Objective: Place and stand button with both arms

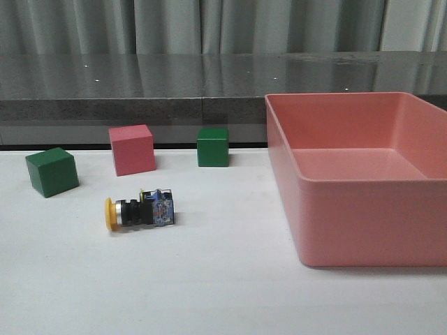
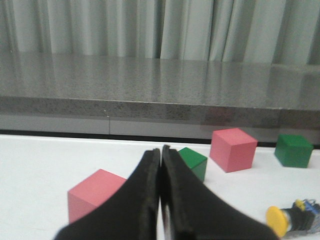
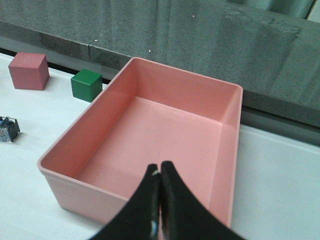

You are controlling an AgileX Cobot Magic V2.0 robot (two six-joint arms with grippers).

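The button [image 1: 138,211] lies on its side on the white table, yellow cap to the left, clear bluish base to the right. The left wrist view shows it low at the edge, as button [image 2: 294,221]; the right wrist view catches only its bluish base, button [image 3: 8,129]. Neither arm shows in the front view. My left gripper [image 2: 160,150] is shut and empty, well apart from the button, with cubes beyond it. My right gripper [image 3: 159,167] is shut and empty, pointing toward the pink bin [image 3: 140,65].
A large pink bin [image 1: 307,230] fills the table's right side. A green cube [image 1: 52,172], a pink cube [image 1: 131,149] and another green cube [image 1: 212,146] stand behind the button. Another pink cube [image 2: 92,195] sits close by the left gripper. A grey ledge [image 1: 140,105] runs along the back.
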